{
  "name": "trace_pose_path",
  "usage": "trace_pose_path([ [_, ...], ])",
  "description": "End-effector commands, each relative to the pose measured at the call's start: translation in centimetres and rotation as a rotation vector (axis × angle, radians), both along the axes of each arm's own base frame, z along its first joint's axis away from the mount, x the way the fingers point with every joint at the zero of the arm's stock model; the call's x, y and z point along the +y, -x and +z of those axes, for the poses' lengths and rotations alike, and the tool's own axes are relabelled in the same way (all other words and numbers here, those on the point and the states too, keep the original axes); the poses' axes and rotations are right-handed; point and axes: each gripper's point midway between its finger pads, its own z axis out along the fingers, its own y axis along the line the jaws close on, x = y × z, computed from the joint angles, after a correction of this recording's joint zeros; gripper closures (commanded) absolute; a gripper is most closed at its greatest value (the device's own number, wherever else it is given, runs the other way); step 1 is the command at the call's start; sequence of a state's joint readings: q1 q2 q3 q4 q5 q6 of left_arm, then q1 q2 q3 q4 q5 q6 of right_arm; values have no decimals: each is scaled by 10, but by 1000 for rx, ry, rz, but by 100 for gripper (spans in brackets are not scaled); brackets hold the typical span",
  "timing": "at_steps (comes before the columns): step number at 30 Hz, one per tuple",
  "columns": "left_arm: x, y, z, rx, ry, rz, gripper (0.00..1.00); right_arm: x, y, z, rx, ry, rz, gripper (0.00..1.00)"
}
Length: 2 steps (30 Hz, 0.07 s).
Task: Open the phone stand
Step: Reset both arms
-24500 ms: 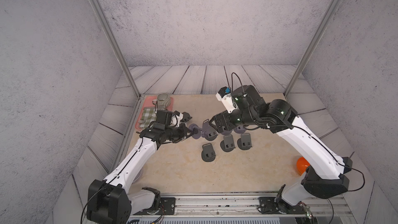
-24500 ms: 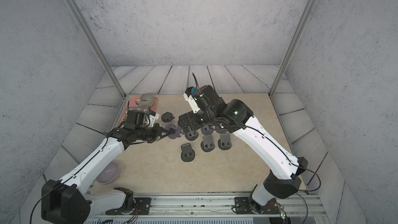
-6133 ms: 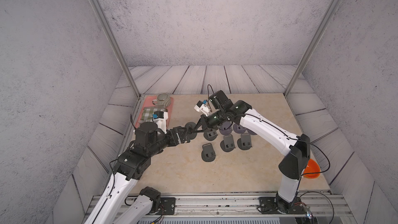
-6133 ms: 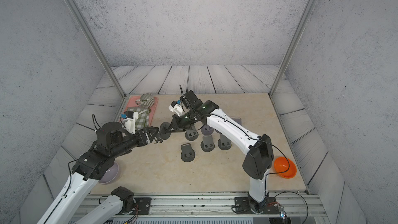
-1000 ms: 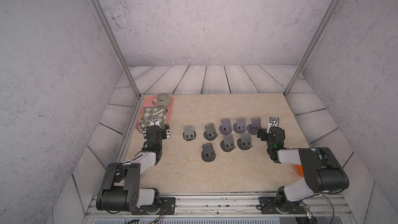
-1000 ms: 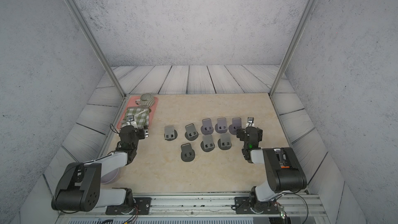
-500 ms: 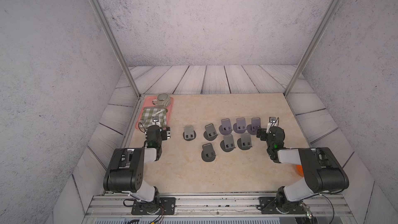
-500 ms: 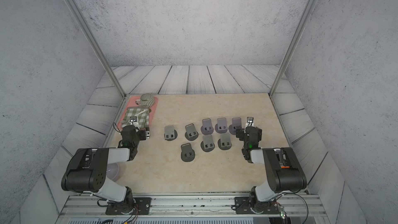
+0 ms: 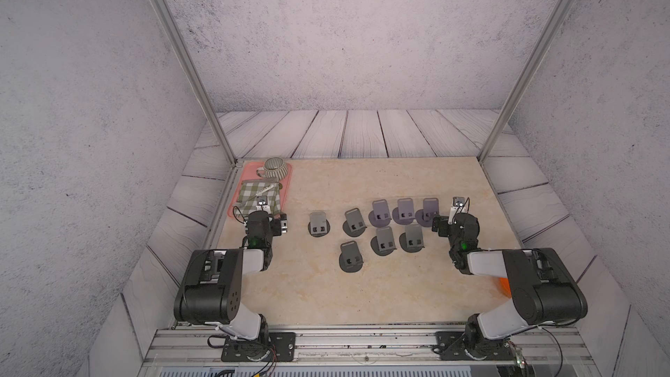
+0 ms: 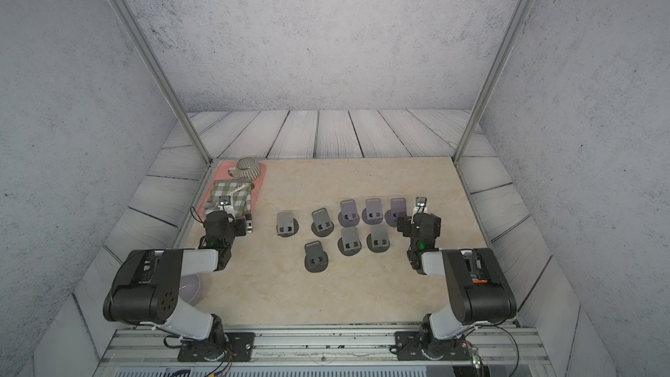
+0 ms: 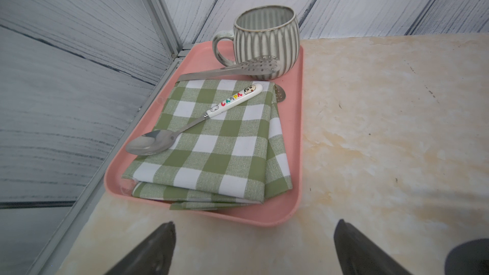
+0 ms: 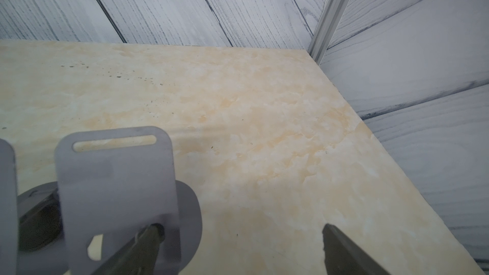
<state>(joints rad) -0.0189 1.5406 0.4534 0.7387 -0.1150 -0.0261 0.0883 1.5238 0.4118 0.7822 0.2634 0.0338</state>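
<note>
Grey phone stand [image 12: 116,181] sits just beside the wide-spread right end effector [image 12: 240,228].

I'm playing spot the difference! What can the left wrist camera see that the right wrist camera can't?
Only the left wrist view shows the pink tray with a striped mug, checked cloth and spoon. Only the right wrist view shows a lilac phone stand. Both show the beige table, plus open jaws: the left gripper and the right gripper.
</note>
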Motion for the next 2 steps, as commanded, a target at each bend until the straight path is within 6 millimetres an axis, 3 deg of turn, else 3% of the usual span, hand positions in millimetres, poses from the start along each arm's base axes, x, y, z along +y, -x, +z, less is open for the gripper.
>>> trace_pose_path([
  [1, 1, -7, 11, -32, 2, 0, 2, -1, -3, 5, -21, 0, -4, 1],
  [2, 0, -7, 11, -31, 1, -1, 2, -1, -3, 5, -21, 1, -5, 1],
])
